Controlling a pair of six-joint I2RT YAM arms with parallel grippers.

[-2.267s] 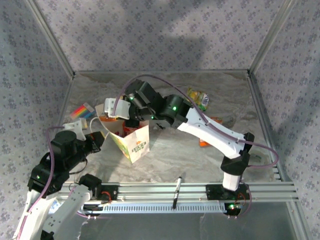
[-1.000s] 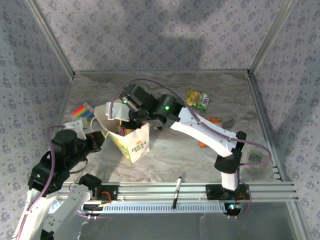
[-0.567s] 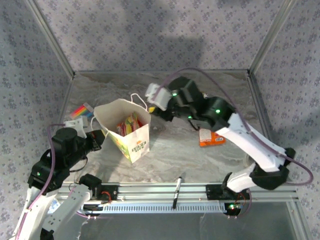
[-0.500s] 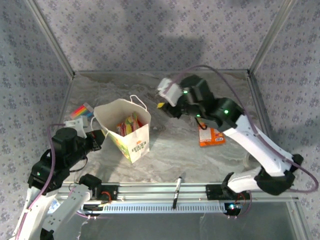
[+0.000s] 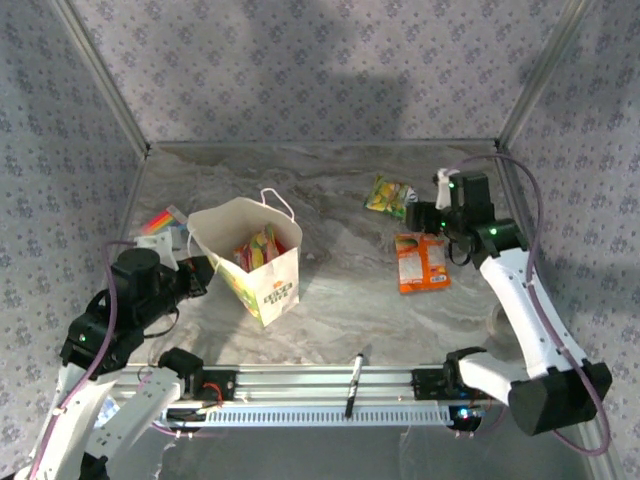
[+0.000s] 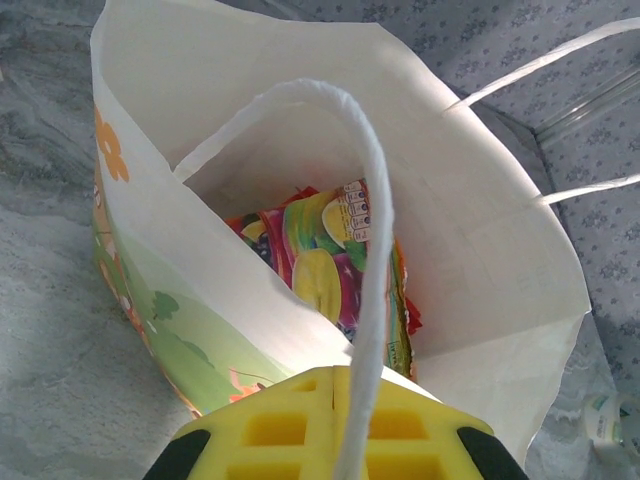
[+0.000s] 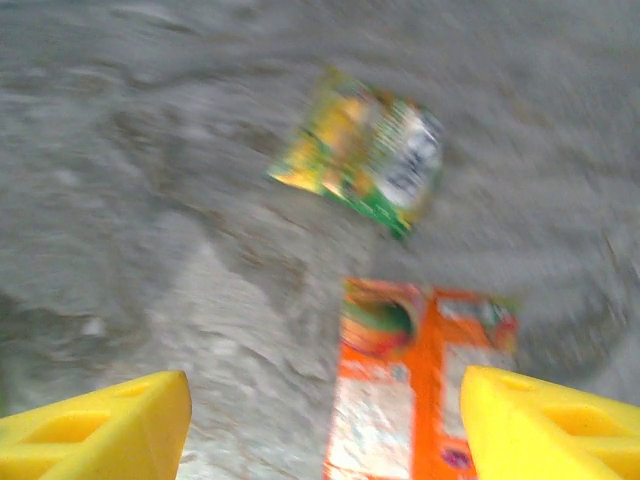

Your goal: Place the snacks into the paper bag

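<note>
While the left gripper (image 6: 333, 400) is clenched on one white loop handle (image 6: 365, 200) of the paper bag (image 5: 262, 285), the bag stands upright and open-mouthed left of centre on the marble table (image 5: 340, 310).

Bags: one, with two handles. The second handle (image 6: 560, 130) projects from the opposite wall.

Loose snacks on the table: two, both right of centre and well apart from the bag.
- The yellow-green packet (image 7: 365, 150) lies flat, farther from the arm bases.
- The orange packet (image 7: 420, 390) lies flat, nearer the bases. It is close to the first packet but does not touch it.

Inside the bag lie more snacks (image 6: 330, 250): overlapping glossy packets in red, orange and a fruit print. Their number cannot be determined, because they cover one another and the held handle crosses the bag mouth in front of them.

The right gripper (image 7: 322, 400) is released. Its yellow fingers (image 7: 100, 425) are spread wide with nothing between them, above the two loose packets.

Other items:
- One black pen (image 5: 354, 385) lies across the rail at the near edge.
- One rainbow-striped item (image 5: 160, 222) lies on the far side of the left arm, left of the bag.
</note>
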